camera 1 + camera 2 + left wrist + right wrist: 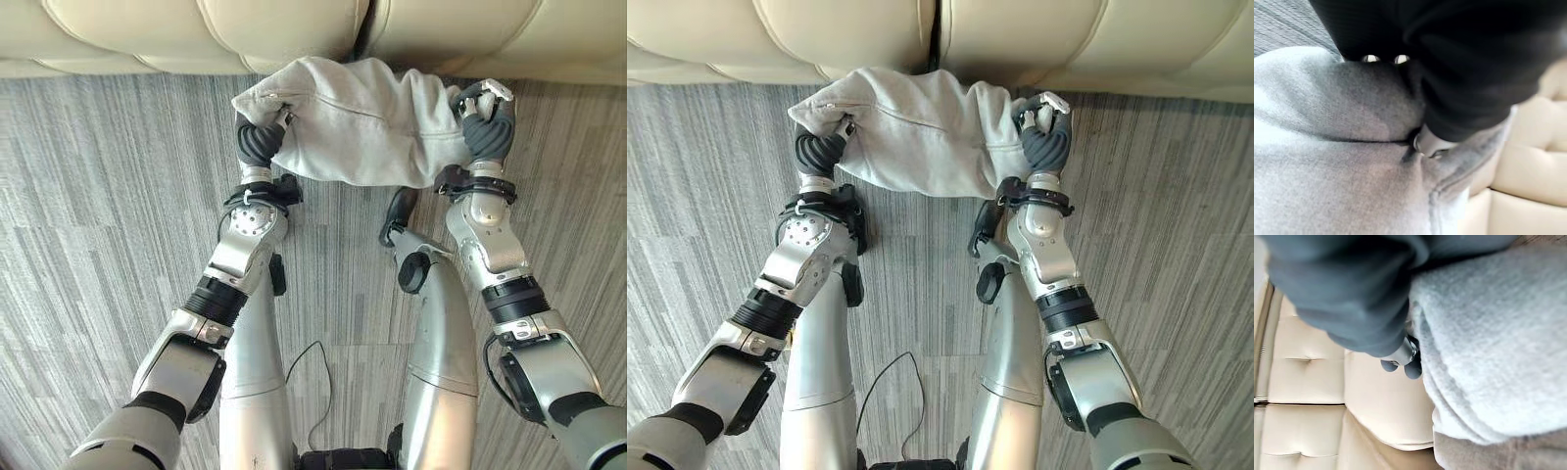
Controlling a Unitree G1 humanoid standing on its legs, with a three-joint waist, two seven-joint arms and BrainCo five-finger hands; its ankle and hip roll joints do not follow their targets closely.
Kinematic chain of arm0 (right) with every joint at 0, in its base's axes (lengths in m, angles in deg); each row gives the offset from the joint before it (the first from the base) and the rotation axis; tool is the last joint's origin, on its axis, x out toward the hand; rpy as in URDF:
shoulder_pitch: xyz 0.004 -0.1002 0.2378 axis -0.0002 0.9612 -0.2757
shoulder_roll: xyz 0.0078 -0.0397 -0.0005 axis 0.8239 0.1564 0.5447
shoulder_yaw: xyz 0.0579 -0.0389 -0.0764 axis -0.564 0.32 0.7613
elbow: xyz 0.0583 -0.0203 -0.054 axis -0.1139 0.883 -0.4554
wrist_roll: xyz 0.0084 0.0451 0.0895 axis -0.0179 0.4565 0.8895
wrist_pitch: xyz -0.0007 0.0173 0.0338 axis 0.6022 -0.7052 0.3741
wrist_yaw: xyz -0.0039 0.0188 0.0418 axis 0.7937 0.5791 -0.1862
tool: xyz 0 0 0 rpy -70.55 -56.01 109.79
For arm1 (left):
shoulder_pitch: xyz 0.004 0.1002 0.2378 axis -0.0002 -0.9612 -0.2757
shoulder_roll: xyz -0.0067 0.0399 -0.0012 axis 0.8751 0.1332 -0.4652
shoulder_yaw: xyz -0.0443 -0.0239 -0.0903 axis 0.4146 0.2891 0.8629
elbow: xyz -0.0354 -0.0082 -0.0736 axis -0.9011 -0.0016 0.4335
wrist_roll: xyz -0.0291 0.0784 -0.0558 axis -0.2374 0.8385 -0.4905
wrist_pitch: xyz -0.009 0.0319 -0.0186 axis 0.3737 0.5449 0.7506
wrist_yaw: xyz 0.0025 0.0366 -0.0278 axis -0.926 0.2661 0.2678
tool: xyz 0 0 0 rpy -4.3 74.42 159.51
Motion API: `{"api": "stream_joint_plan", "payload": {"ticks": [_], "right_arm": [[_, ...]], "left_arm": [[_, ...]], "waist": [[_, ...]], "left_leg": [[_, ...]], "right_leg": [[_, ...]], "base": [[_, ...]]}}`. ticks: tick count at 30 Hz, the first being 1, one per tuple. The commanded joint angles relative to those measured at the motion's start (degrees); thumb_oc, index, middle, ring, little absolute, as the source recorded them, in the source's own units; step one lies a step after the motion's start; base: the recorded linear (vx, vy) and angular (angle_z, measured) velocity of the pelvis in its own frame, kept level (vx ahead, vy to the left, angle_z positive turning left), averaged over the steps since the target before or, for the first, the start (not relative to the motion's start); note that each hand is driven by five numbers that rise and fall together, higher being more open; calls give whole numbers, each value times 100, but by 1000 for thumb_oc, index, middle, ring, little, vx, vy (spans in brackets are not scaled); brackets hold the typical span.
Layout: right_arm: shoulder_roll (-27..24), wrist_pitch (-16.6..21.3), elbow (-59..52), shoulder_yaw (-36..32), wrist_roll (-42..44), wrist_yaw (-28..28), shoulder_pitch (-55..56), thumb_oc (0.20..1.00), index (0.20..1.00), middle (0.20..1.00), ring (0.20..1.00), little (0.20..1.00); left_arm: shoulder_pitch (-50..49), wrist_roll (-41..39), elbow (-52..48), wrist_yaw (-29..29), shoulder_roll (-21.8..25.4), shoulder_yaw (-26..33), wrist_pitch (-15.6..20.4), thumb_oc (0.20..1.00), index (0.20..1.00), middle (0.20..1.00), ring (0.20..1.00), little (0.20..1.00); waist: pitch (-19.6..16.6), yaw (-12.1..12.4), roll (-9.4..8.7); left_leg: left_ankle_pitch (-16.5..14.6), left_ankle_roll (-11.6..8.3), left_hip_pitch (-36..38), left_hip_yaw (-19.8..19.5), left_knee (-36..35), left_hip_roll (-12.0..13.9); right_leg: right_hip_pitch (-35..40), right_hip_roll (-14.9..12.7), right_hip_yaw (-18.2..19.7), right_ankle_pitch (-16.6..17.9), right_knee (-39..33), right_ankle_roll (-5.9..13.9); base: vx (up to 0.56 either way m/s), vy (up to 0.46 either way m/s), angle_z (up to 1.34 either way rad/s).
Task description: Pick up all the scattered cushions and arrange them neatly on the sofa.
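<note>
You are looking down at 1 pale grey cushion [367, 122] being held off the grey striped carpet [108, 215], stretched between the 2 hands just in front of the cream tufted sofa [196, 29]. The left hand [260, 137] is gripping the cushion's left end, near the corner where a seam line is running across the fabric; its dark ribbed cover is showing against the cloth, and in the left wrist view the fabric is bunching and creasing right under that cover, with a silver thumb [1427, 143] digging into the fold, so this hand is closed around the cloth. The right hand [487, 122] is clamping the cushion's right end, with its fingers [1050, 106] curling over the top edge of the fabric; in the right wrist view its dark-tipped fingers [1405, 366] are sitting at the cushion's edge, with the sofa's tufted panels lying just beyond. The cushion is sagging slightly in the middle between the 2 grips, and its far edge is overlapping the sofa's front edge, close to the dark gap between 2 seat sections.
</note>
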Motion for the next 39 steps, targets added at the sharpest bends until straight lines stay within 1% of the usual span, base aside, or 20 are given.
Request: {"api": "stream_joint_plan", "payload": {"ticks": [1, 5, 10, 11, 14, 16, 17, 18, 19, 20, 21, 22, 25, 30, 32, 34, 35, 36, 37, 39], "right_arm": [[420, 648, -863, 615, 30, -569, 130, 200, 200, 200, 200, 200], [507, 703, -1282, 638, 159, -684, 535, 200, 200, 200, 200, 200], [488, 646, -1853, 660, 145, -876, 1219, 200, 200, 200, 200, 200], [472, 630, -1961, 629, 105, -888, 1400, 200, 200, 200, 200, 200], [446, 537, -2148, 616, 41, -950, 1797, 200, 200, 200, 200, 200], [399, 407, -2243, 615, -16, -1000, 2109, 200, 200, 200, 200, 200], [399, 407, -2243, 615, -16, -1000, 2109, 200, 200, 200, 200, 200], [413, 359, -2225, 642, 2, -1031, 2269, 200, 200, 200, 200, 200], [465, 203, -2199, 654, 46, -1011, 2559, 200, 200, 200, 200, 200], [530, 159, -2182, 649, 154, -1019, 2699, 200, 200, 200, 200, 200], [554, 88, -2186, 656, 220, -1016, 2829, 200, 200, 200, 200, 200], [554, 88, -2186, 656, 220, -1016, 2829, 200, 200, 200, 200, 200], [596, -68, -2358, 679, 250, -1040, 3106, 200, 200, 200, 200, 200], [566, -228, -2435, 702, 213, -980, 3341, 200, 200, 200, 200, 200], [599, -268, -2517, 695, 228, -953, 3547, 200, 200, 200, 200, 200], [608, -266, -2569, 662, 185, -931, 3646, 200, 200, 200, 200, 200], [608, -268, -2572, 662, 184, -930, 3648, 200, 200, 200, 200, 200], [608, -283, -2588, 667, 105, -893, 3629, 200, 200, 200, 200, 200], [628, -291, -2555, 704, 32, -833, 3620, 200, 200, 200, 200, 200], [607, -317, -2554, 709, -18, -795, 3576, 200, 200, 200, 200, 200]], "left_arm": [[-14, 36, -682, -547, -558, -490, 631, 200, 200, 200, 200, 200], [-259, 195, -1114, -580, -488, -401, 626, 200, 200, 200, 200, 200], [-832, 508, -1521, -608, -368, -318, 596, 200, 200, 200, 200, 200], [-968, 546, -1605, -625, -354, -299, 588, 200, 200, 200, 200, 200], [-1376, 604, -1787, -648, -305, -254, 593, 200, 200, 200, 200, 200], [-1686, 577, -1836, -703, -285, -276, 600, 200, 200, 200, 200, 200], [-1686, 577, -1836, -703, -285, -276, 600, 200, 200, 200, 200, 200], [-1824, 573, -1874, -710, -283, -250, 580, 200, 200, 200, 200, 200], [-2058, 540, -1873, -673, -304, -238, 557, 200, 200, 200, 200, 200], [-2204, 530, -1896, -639, -319, -225, 537, 200, 200, 200, 200, 200], [-2333, 493, -1893, -636, -329, -228, 519, 200, 200, 200, 200, 200], [-2333, 493, -1893, -636, -329, -228, 519, 200, 200, 200, 200, 200], [-2805, 425, -1970, -604, -309, -188, 492, 200, 200, 200, 200, 200], [-3097, 404, -1989, -561, -323, -202, 413, 200, 200, 200, 200, 200], [-3193, 448, -2007, -540, -301, -306, 331, 200, 200, 200, 200, 200], [-3229, 469, -1968, -537, -296, -358, 288, 200, 200, 200, 200, 200], [-3230, 469, -1968, -537, -295, -359, 289, 200, 200, 200, 200, 200], [-3214, 487, -1962, -498, -269, -364, 255, 200, 200, 200, 200, 200], [-3174, 541, -1911, -444, -252, -374, 234, 200, 200, 200, 200, 200], [-3148, 543, -1896, -424, -274, -361, 237, 200, 200, 200, 200, 200]], "waist": [[-1377, -54, 175], [-1483, -46, 185], [-1646, -52, 154], [-1666, -52, 141], [-1767, -49, 120], [-1771, -49, 108], [-1762, -48, 109], [-1813, -51, 98], [-1822, -41, 88], [-1847, -43, 65], [-1898, -48, 59], [-1898, -48, 59], [-2190, -55, 18], [-2376, -33, -30], [-2508, -28, -88], [-2494, -70, -105], [-2495, -59, -111], [-2442, -76, -127], [-2380, -82, -97], [-2305, -99, -48]], "left_leg": [[-551, 119, -855, -108, 31, -130], [-382, 79, -86, -124, -633, -133], [-222, 18, 1244, -106, -1518, -129], [-10, 27, 1518, -89, -1744, -151], [80, -16, 2505, -37, -2274, -150], [116, -12, 3206, -12, -2555, -128], [117, -12, 3218, -12, -2560, -127], [129, -18, 3519, 15, -2694, -130], [151, -11, 4138, 59, -2926, -114], [151, -10, 4422, 84, -3019, -105], [139, -4, 4674, 113, -3098, -101], [139, -4, 4674, 113, -3098, -101], [25, 35, 5522, 239, -3319, -124], [-187, 152, 6122, 366, -3391, -221], [-314, 224, 6407, 436, -3452, -292], [-396, 312, 6538, 455, -3462, -333], [-397, 315, 6540, 468, -3463, -337], [-423, 373, 6594, 541, -3450, -343], [-450, 442, 6673, 641, -3441, -304], [-466, 458, 6880, 729, -3537, -270]], "right_leg": [[-584, 154, 163, -533, 48, 261], [100, 181, 80, -460, -434, 320], [1258, 150, -46, -291, -1191, 416], [1518, 123, -121, -81, -1415, 391], [2478, 102, -252, 25, -1949, 443], [3225, 96, -318, 89, -2307, 458], [3238, 97, -319, 91, -2312, 458], [3530, 101, -337, 106, -2438, 480], [4174, 116, -402, 169, -2727, 519], [4488, 137, -415, 191, -2856, 540], [4760, 144, -408, 225, -2989, 558], [4760, 144, -408, 225, -2989, 558], [5690, 198, -393, 369, -3482, 662], [6245, 181, -287, 420, -3639, 739], [6456, 128, -245, 424, -3597, 818], [6334, 75, -138, 510, -3198, 855], [6318, 70, -121, 500, -3176, 859], [6180, 65, -42, 691, -2752, 905], [5998, 147, -31, 742, -2232, 917], [5585, 326, -95, 558, -2015, 829]], "base": [[-89, -18, 5], [-57, 1, 10], [-17, 6, 1], [-33, 27, 4], [55, 28, 5], [105, 27, 5], [115, 34, 5], [169, 59, 2], [231, 80, -2], [239, 90, -4], [133, 49, -3], [139, 61, 1], [235, 118, -7], [159, 125, -18], [161, 170, -23], [86, 137, -8], [0, 76, -8], [-3, 105, -7], [21, 128, -15], [82, 92, -35]]}}
